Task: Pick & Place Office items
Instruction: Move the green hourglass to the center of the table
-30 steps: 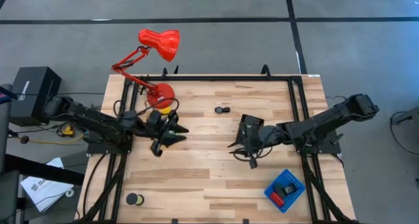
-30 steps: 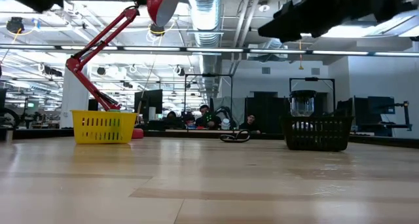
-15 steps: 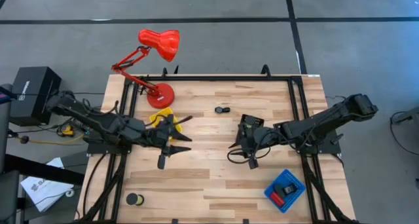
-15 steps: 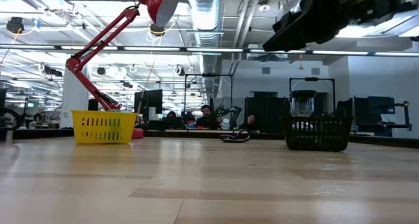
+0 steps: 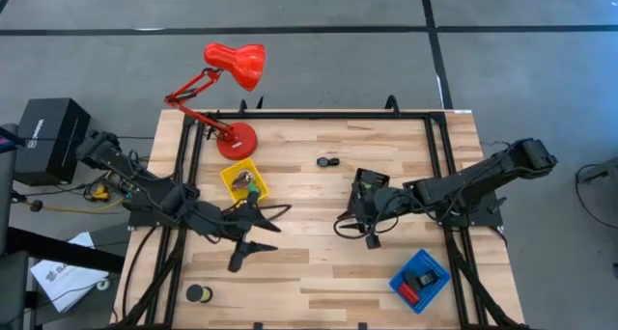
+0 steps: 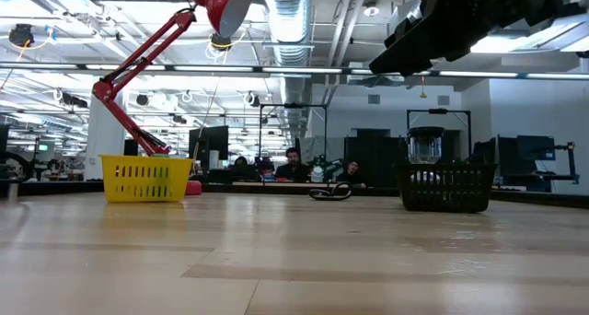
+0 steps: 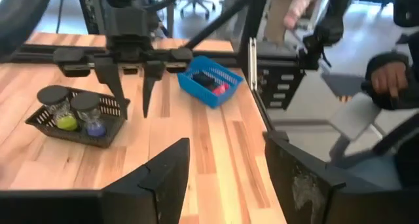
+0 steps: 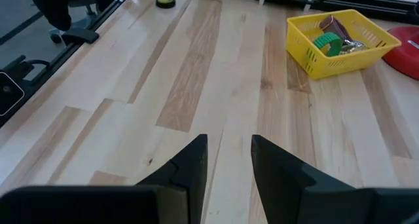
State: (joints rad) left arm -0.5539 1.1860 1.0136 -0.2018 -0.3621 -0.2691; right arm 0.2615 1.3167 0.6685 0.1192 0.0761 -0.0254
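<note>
Fingers of the left gripper spread wide, empty, centre-left of the high view beside the yellow plastic basket of green and silvery office items; right gripper hovers apart, empty.

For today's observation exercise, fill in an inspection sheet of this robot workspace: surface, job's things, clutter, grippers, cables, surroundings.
Surface: wooden table, light planks, inside a black frame.
Job's things: yellow tray holding a green piece and silvery bits; black tray with two capped jars; blue tray with black and red items; small dark item near the far edge; black-lidded jar near the front left corner.
Clutter: red desk lamp at the back left.
Grippers: left gripper open, mid-table; right gripper open, beside the black tray.
Cables: a cable loops by each gripper.
Surroundings: grey floor, black box; people beyond the table.
</note>
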